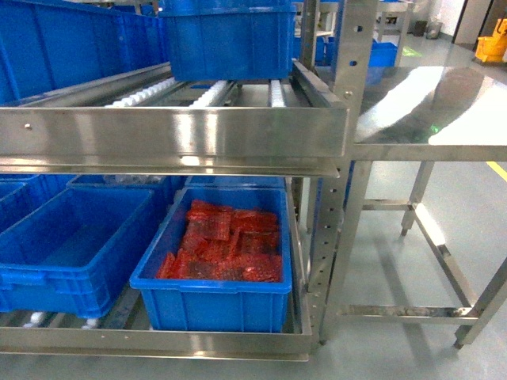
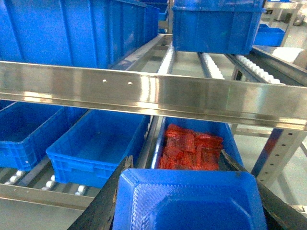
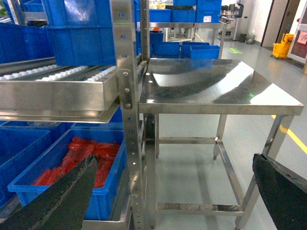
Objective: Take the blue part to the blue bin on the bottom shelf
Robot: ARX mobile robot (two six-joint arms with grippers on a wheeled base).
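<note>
From my remote station, the left gripper (image 2: 192, 201) is clamped on the blue part (image 2: 192, 203), its black fingers (image 2: 103, 211) against both sides, held in front of the bottom shelf (image 1: 158, 340). The blue bin (image 1: 71, 245) sits empty on the rollers, beside the tote with red packets (image 1: 226, 245). The right gripper (image 3: 172, 191) is spread wide near the steel table (image 3: 211, 88). I can read no labels or writing.
</note>
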